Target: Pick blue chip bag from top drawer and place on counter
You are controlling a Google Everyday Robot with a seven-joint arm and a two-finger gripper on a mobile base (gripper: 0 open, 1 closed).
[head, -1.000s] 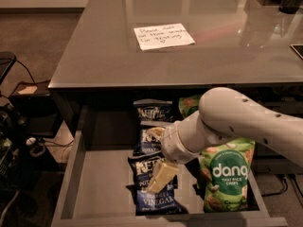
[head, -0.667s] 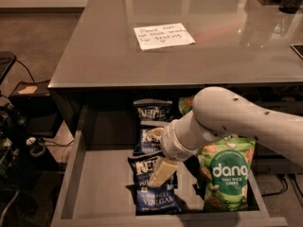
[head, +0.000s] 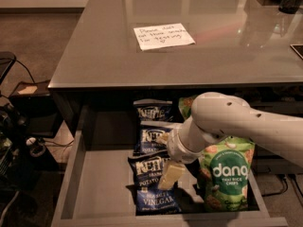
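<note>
1. The blue chip bag (head: 152, 193) lies flat at the front of the open top drawer (head: 102, 183), close to the front edge, with its white "VINEGAR" lettering facing up.
2. The gripper (head: 169, 174) hangs directly over this bag's upper right part, its pale tip pointing down and to the left across the logo panel. Whether it touches the bag cannot be told, but it is open.
3. Two more bags of the same kind lie behind it in a row running toward the cabinet: the middle blue bag (head: 150, 138) just behind it and overlapping it, and the back blue bag (head: 152, 111) at the rear under the counter's edge.
4. The white arm (head: 236, 124) reaches into the drawer from the right, its wrist above the middle blue bag.
5. A green "dang" bag (head: 226, 176) stands upright just to the right of the gripper, partly under the arm; a second green bag (head: 188, 105) shows behind the arm.
6. The counter (head: 94, 56) spans the view above the drawer and carries a white handwritten note (head: 163, 36).
</note>
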